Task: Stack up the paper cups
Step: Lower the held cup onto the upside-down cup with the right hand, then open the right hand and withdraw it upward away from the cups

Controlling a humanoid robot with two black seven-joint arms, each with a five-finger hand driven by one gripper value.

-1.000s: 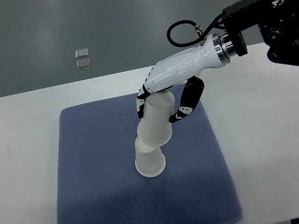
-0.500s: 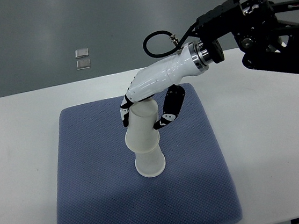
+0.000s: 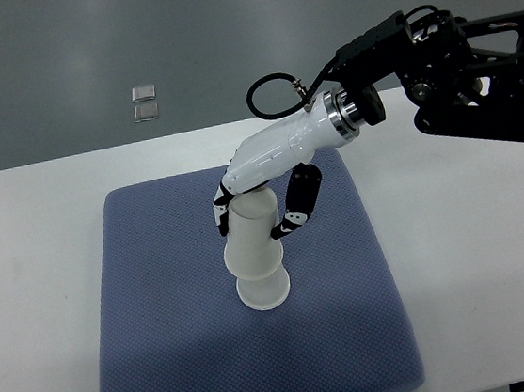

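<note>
Paper cup [image 3: 252, 233], white and upside down, sits in your right hand [image 3: 261, 201], whose fingers [image 3: 219, 209] and thumb wrap its upper part. It rests over a second inverted cup [image 3: 264, 292], slightly tilted, standing on the blue mat [image 3: 167, 358], which lies on a white table [image 3: 35, 279].

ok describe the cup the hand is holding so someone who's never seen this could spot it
Find the blue mat on the white table. Near its middle stand two white paper cups, both upside down. The held cup is the upper one, gripped by the right hand and slid over the lower cup, which rests on the mat.
</note>
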